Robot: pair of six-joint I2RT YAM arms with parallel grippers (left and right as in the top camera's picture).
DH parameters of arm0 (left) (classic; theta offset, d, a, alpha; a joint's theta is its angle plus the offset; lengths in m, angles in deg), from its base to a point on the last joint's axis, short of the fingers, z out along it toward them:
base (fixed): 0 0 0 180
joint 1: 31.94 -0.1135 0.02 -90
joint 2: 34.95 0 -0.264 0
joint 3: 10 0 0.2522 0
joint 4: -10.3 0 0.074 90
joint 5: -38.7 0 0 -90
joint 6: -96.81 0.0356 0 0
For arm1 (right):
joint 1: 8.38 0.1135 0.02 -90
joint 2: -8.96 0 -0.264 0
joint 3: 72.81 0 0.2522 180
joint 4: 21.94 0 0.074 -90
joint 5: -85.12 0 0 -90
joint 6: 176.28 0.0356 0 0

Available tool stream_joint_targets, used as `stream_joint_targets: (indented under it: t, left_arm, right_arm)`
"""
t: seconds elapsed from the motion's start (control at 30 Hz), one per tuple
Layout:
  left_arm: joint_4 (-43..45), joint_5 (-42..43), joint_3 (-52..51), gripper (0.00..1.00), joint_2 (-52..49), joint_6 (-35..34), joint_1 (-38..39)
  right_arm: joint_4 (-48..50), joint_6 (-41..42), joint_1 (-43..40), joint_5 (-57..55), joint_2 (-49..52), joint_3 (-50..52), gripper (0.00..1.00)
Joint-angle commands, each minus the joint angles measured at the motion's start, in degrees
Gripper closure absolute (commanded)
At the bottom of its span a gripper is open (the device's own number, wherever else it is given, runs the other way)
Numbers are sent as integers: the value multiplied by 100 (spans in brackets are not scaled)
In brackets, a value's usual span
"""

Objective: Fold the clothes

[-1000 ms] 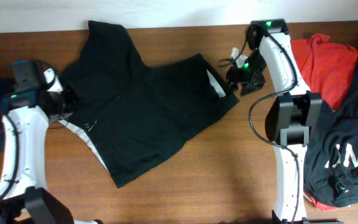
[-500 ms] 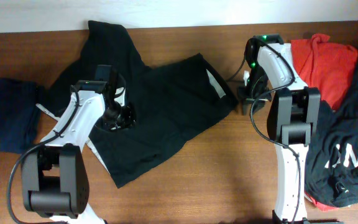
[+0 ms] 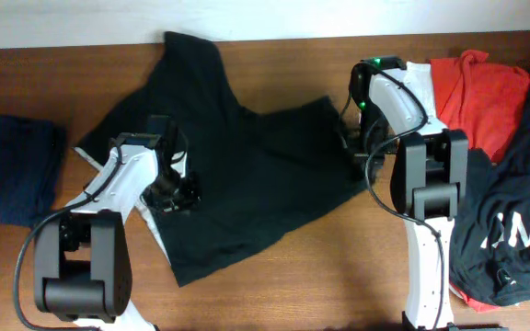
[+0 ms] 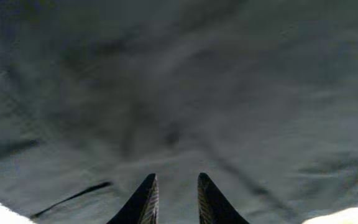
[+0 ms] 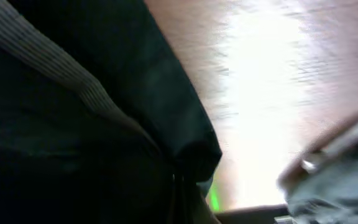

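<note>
On the table (image 3: 320, 276), one pair of shorts (image 3: 256, 175), two grippers: left gripper (image 4: 174, 180) nearly closed, right gripper (image 3: 355, 152) closed.

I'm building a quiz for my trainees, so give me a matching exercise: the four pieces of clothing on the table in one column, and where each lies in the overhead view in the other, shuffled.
Column one:
1. black shorts
2. navy garment
3. red garment
4. black garment with white lettering

Column two:
A. lower right corner
B. left edge
C. spread across the middle
D. upper right

Pairs: 1-C, 2-B, 3-D, 4-A.
</note>
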Motion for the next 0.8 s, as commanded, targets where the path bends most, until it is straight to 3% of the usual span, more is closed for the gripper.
stream_joint_targets:
  t: [0.0, 0.1, 0.27, 0.33, 0.43, 0.5, 0.57, 0.63, 0.77]
  left_arm:
    - [-79, 46, -590, 79, -57, 48, 13]
    - [-90, -284, -1095, 79, -57, 48, 11]
    - [-203, -533, -1102, 80, -55, 50, 0]
    - [-249, -586, -997, 84, -55, 52, -162]
    - [-485, -581, -608, 87, -55, 52, -601]
    - [-800, -562, 153, 82, -55, 57, -837]
    - [-837, -564, 850, 78, -55, 177, -826]
    - [-643, -562, 1316, 77, -55, 20, -826]
    - [-457, -560, 1325, 77, -55, -238, -826]
  right_arm:
    - [-46, 323, 9, -321, -378, 483, 96]
    - [-44, 514, 101, -461, -1220, 1749, 96]
    - [-4, 774, 83, -678, -3329, 3644, 94]
    - [13, 767, 83, -673, -3773, 3923, 65]
    - [437, 730, 76, -673, -4019, 3665, 53]
    - [1657, -286, 74, -83, -4019, 2734, 24]
    - [3353, -1021, 79, 695, -4019, 2363, 23]
    - [5541, -1064, 85, 1561, -3742, 2365, 23]
    - [7403, -1043, 195, 3185, -2380, 2363, 27]
